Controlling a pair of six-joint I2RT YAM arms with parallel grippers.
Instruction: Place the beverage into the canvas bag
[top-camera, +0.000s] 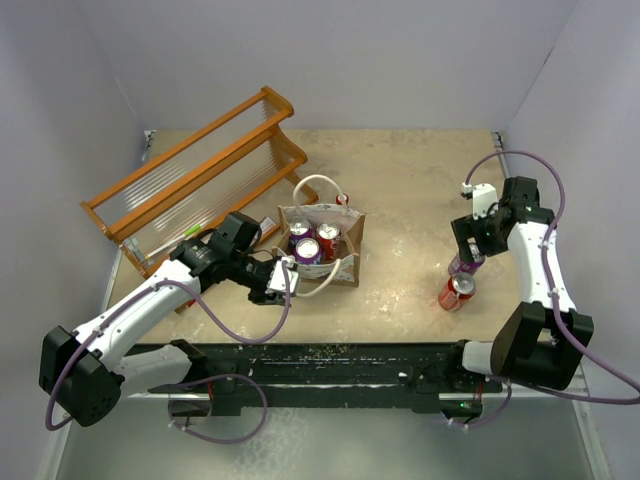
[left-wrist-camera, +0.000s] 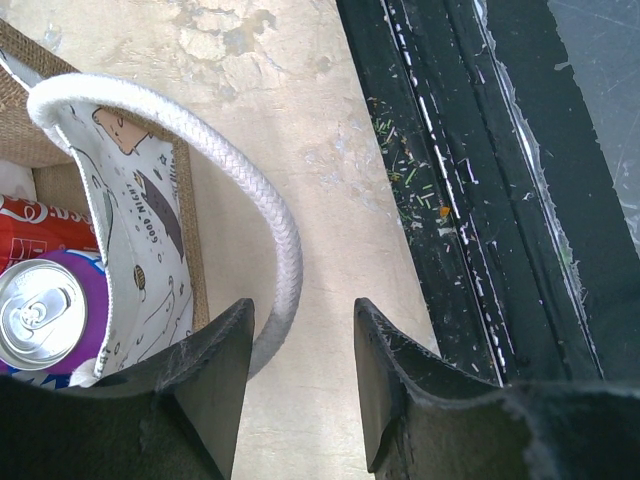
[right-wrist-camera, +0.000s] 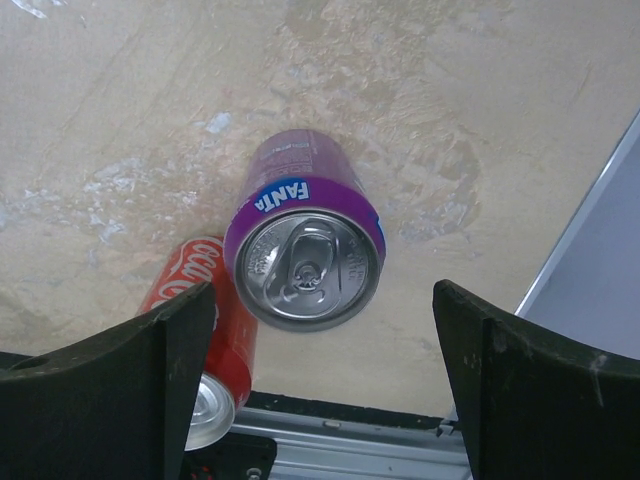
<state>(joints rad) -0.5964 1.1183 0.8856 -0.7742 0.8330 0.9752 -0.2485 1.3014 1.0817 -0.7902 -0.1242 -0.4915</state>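
The canvas bag (top-camera: 345, 262) stands upright mid-table with white rope handles and holds three cans, purple and red. In the left wrist view its speckled panel (left-wrist-camera: 140, 260), a rope handle (left-wrist-camera: 270, 210), a purple can (left-wrist-camera: 40, 315) and a red can (left-wrist-camera: 40, 225) show. My left gripper (top-camera: 283, 278) (left-wrist-camera: 300, 330) is open and empty at the bag's near-left corner, the rope just beside its left finger. My right gripper (top-camera: 468, 245) (right-wrist-camera: 325, 330) is wide open above an upright purple Fanta can (top-camera: 463, 263) (right-wrist-camera: 305, 255). A red Coke can (top-camera: 457, 291) (right-wrist-camera: 205, 330) stands next to it.
An orange wooden rack (top-camera: 200, 185) with clear slats stands at the back left. A black rail (top-camera: 330, 365) (left-wrist-camera: 470, 200) runs along the table's near edge. Grey walls close the left, back and right sides.
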